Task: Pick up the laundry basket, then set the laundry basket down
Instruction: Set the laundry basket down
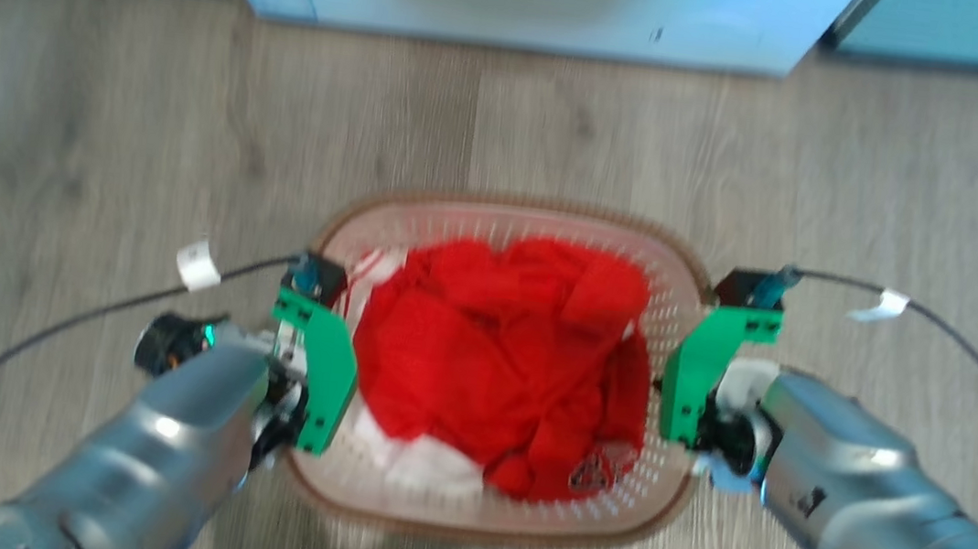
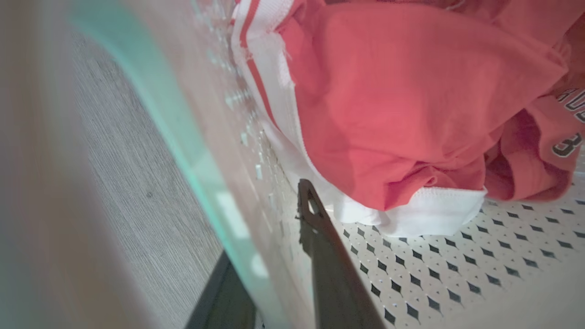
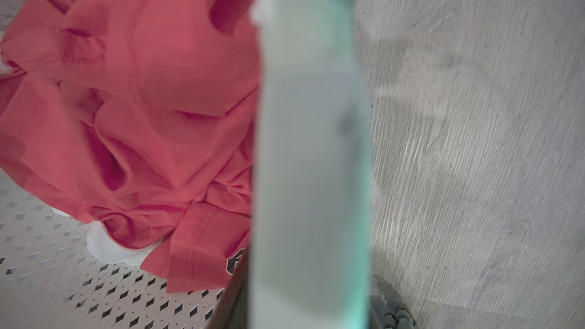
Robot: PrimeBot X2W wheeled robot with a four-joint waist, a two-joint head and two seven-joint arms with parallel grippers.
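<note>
1. Laundry basket [image 1: 514,213], holding red clothing [image 1: 499,349], is over the wooden floor [image 1: 100,129], with the washer [image 1: 529,3] at its 12 o'clock.
2. Left hand [image 1: 314,374], at the basket's 9 o'clock, pinches the wall with one finger [image 2: 329,274] inside and one outside.
3. Right hand [image 1: 698,381], at 3 o'clock, straddles the rim; I cannot tell how tightly.
4. Both forearms angle inward.

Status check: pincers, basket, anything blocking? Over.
Left pincer straddles left wall of laundry basket, right pincer the right wall; clamp unconfirmed. Basket upright, red clothes inside; lifted or not, cannot tell. Washer ahead, apart from basket.
</note>
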